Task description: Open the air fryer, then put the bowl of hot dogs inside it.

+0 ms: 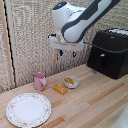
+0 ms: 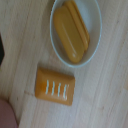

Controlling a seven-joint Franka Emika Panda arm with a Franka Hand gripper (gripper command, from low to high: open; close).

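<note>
1. Air fryer (image 1: 109, 52) stands at the exterior view's right, at the back of the wooden table (image 1: 95, 100), a large glossy black box with its drawer looking shut. It will be heavy and stiff, so I judge it should stay put under a slow pull, though its slick shell gives nothing to hold.
2. Its handle (image 1: 102, 61) is a short black upright bar on the front. That bar is the only sensible hold; I would close across it from either side, near its middle, and draw straight outward.
3. The gripper (image 1: 67, 51) hangs in the air above the table, well apart from the air fryer and roughly over the bowl. The jaws appear parted, blue tips apart, holding nothing.
4. The bowl (image 1: 72, 82) (image 2: 95, 30) sits near the middle of the table, small, round and white. It looks hard, smooth and probably breakable, light enough to lift but easy to let slip.
5. The hot dogs (image 1: 69, 80) (image 2: 71, 30) fill much of the bowl, yellow-orange and likely soft. A pinch over the rim wall, one finger inside and one outside, seems best, on a side clear of the food.
6. A separate yellow-orange block (image 1: 60, 89) (image 2: 55, 87) lies just beside the bowl, not touching it. A pink mug (image 1: 39, 80) and a patterned plate (image 1: 28, 109) stand farther toward the exterior view's left.
7. The block side of the rim leaves less room for a finger to come down.
</note>
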